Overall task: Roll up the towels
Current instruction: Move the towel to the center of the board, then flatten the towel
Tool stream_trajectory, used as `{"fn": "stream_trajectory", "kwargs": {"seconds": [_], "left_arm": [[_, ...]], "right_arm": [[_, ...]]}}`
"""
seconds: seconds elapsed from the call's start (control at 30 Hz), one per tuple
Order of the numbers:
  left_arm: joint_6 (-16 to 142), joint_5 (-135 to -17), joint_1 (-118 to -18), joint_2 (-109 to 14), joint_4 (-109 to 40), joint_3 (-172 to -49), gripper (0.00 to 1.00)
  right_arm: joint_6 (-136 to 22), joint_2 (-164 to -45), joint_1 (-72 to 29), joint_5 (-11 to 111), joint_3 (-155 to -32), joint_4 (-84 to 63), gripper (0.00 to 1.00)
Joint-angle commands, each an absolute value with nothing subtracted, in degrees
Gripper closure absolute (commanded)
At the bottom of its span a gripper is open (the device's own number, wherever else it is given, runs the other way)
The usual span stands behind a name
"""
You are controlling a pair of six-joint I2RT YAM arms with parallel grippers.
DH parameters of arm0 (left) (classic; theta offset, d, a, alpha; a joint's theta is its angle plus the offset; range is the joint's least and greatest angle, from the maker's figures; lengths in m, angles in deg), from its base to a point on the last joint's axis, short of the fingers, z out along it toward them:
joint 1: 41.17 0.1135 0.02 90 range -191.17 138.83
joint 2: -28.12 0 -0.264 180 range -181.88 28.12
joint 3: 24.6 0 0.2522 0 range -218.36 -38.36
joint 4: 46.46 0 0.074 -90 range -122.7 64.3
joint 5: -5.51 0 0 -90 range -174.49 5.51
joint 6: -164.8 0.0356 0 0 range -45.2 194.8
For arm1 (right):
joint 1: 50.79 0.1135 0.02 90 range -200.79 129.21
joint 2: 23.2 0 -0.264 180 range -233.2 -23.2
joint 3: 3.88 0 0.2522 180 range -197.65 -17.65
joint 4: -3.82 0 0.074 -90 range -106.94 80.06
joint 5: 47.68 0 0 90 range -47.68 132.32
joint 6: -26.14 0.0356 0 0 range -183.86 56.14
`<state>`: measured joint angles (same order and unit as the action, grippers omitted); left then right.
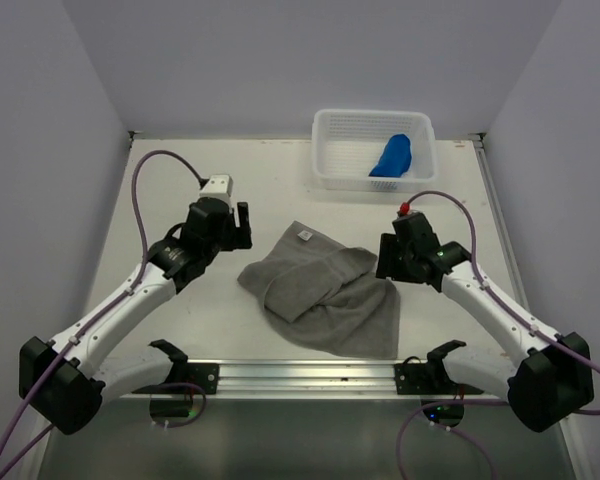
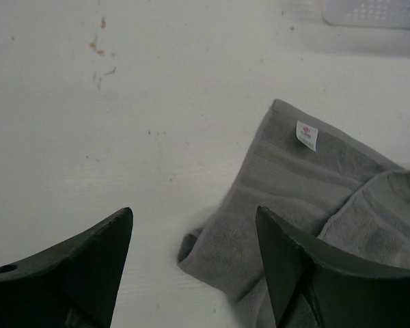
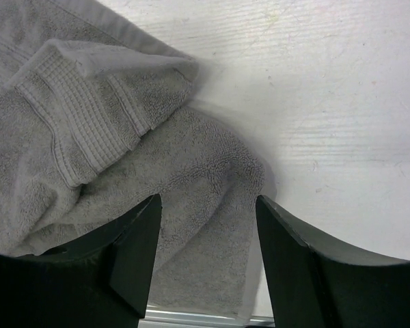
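Left gripper (image 1: pixel 242 226) and right gripper (image 1: pixel 384 256) flank the rumpled grey cloth towel (image 1: pixel 320 290) on the table, jaws spread, empty. The royal-blue cloth towel (image 1: pixel 392 157) lies in the white perforated plastic basket (image 1: pixel 325 150). Probable step: preparing the grey towel. Next move: pinch its edges and flatten it before rolling.

A white perforated basket (image 1: pixel 350 181) sits at the far edge of the table (image 1: pixel 212 322), which bears faint specks (image 2: pixel 98 45), perhaps stains.

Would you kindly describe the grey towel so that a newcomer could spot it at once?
On the white table, look in front of the basket at the far edge. The grey towel lies crumpled mid-table; unlike the blue towel inside the basket, it is grey and bears a small white tag.
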<state>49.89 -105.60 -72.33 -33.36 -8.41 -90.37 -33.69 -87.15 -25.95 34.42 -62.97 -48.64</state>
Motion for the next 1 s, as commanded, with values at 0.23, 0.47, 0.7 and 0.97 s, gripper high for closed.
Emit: {"fn": "stream_trajectory", "kwargs": {"seconds": [0.23, 0.47, 0.7, 0.97], "left_arm": [[46.8, -94.7, -83.9, -36.5, -15.3, -80.9, 0.36], [48.7, -96.2, -87.1, -43.2, -18.4, -81.2, 0.4], [55.0, -96.2, -88.9, -49.8, -21.8, -90.9, 0.36], [63.5, -88.5, -91.6, -62.9, -26.9, -104.8, 0.24]], "right_arm": [[-33.0, -77.5, -25.9, 44.5, -61.1, -47.9, 0.51], [-29.8, -75.7, -25.8, 52.0, -54.9, -45.0, 0.6], [-24.3, -71.7, -24.9, 52.0, -47.4, -43.2, 0.75], [-19.4, -63.9, -24.8, 49.7, -42.2, -45.1, 0.8]]}}
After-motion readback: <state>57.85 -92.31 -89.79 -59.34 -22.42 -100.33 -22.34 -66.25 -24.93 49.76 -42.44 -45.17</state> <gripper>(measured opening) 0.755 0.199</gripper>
